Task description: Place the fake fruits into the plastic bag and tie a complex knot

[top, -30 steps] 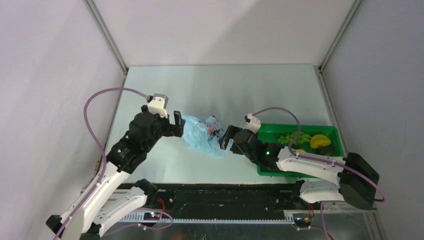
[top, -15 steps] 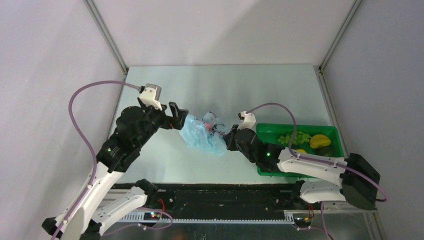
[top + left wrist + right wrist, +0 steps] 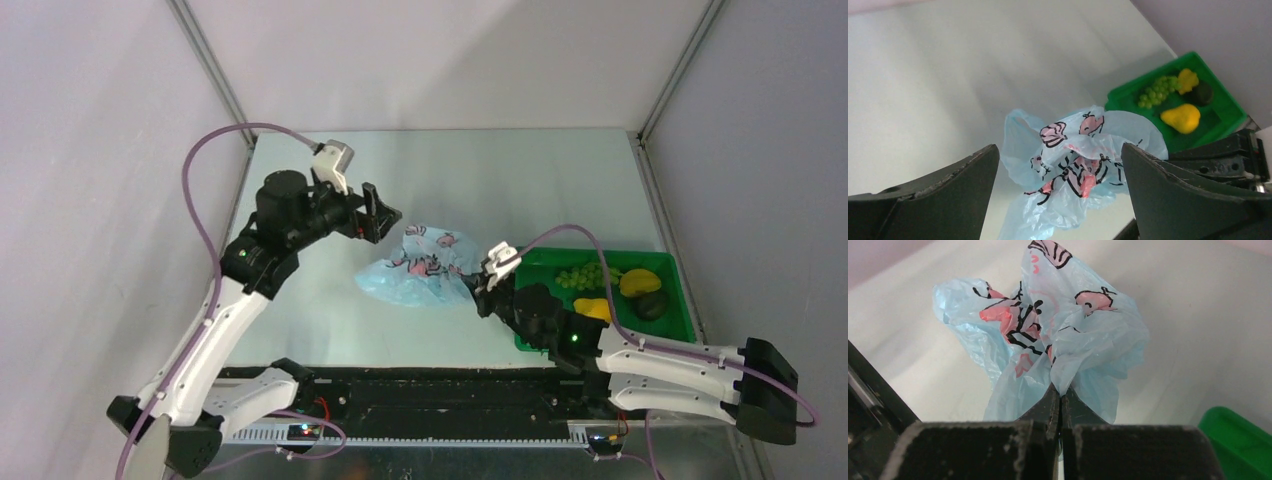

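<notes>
At mid-worktop the crinkly light-blue plastic bag with pink-and-black print [image 3: 425, 268] lies between the arms. The right claw [image 3: 1060, 405] is clenched on its right edge. The left claw [image 3: 388, 213] hangs released, up-left of it. The green plastic grapes [image 3: 580, 275] and yellow pear-shaped fruit [image 3: 1180, 117] sit in the rigid green tray [image 3: 540, 262], nearest the right arm.

- No word, number or brand name can be read anywhere.
- The plastic bag [image 3: 1088, 340] bears pink-and-black drawings — pictures only, no letters — just past the pinched-together fingertips of the right gripper [image 3: 1060, 399].
</notes>
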